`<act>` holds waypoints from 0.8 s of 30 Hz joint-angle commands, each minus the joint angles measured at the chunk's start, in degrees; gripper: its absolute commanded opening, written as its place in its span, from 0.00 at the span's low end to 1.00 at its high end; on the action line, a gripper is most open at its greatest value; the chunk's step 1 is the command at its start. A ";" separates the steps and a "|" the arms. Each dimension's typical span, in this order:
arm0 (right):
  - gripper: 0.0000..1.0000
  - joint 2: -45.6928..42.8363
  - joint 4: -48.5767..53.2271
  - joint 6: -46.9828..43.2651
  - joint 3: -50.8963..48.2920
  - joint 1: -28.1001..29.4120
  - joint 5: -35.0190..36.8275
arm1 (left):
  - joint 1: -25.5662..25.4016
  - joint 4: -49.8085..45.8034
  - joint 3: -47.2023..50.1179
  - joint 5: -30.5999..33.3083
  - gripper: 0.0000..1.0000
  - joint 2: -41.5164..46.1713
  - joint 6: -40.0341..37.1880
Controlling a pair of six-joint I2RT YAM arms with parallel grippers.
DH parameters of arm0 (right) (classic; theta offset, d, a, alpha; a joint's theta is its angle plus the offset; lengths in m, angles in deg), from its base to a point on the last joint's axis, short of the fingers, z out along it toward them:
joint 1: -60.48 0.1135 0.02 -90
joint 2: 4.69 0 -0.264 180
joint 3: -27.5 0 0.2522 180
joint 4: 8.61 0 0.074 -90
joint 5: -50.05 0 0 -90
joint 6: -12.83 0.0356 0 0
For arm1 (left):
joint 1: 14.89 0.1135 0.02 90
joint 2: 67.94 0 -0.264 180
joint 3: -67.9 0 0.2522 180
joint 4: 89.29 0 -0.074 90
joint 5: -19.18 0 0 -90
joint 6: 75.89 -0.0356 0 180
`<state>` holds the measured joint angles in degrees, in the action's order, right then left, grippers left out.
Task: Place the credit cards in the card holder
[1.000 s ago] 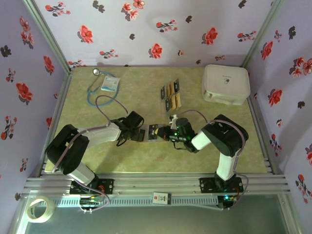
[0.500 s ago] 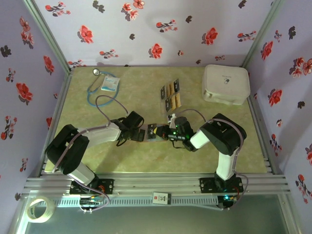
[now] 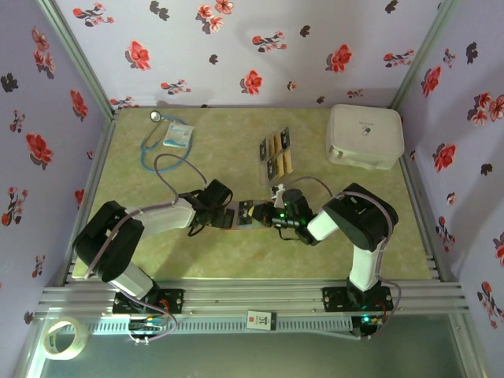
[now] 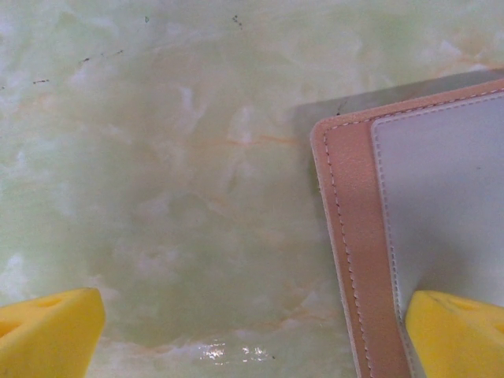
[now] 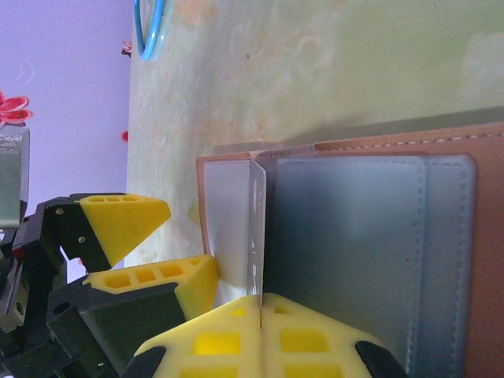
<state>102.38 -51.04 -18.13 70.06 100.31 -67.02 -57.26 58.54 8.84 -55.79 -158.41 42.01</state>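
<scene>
Right wrist: right hand pinches card edge-on; card holder lies beneath.

Count: one card holder; credit cards in two short rows beyond the card holder, dark and yellow-orange mixed, roughly three per row, too small to fix exactly; one more dark card at the card holder itself. One white rounded case beyond and right of the card holder; one blue stethoscope and one blue-and-white packet beyond and left of it; one tape roll well to its near left. Two arms: left arm and right arm, one either side of the card holder.
</scene>
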 commanded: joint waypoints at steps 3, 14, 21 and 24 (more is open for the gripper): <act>0.00 1.11 0.17 0.19 -1.18 0.50 -0.88 | -0.28 -0.26 1.09 0.90 1.00 -1.28 0.31; 0.00 1.55 1.05 -0.07 -1.09 0.51 -1.65 | -0.27 -0.04 1.16 0.96 1.00 -1.28 0.31; 0.00 2.51 2.36 -0.26 0.53 0.51 -2.68 | -0.33 0.02 1.10 0.96 1.00 -1.32 0.33; 0.00 2.75 2.78 -0.32 1.04 0.51 -2.90 | -0.33 0.04 1.20 0.97 1.00 -1.28 0.40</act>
<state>103.36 -51.19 -18.13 70.47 100.29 -68.92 -57.26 58.62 8.84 -55.79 -158.41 42.01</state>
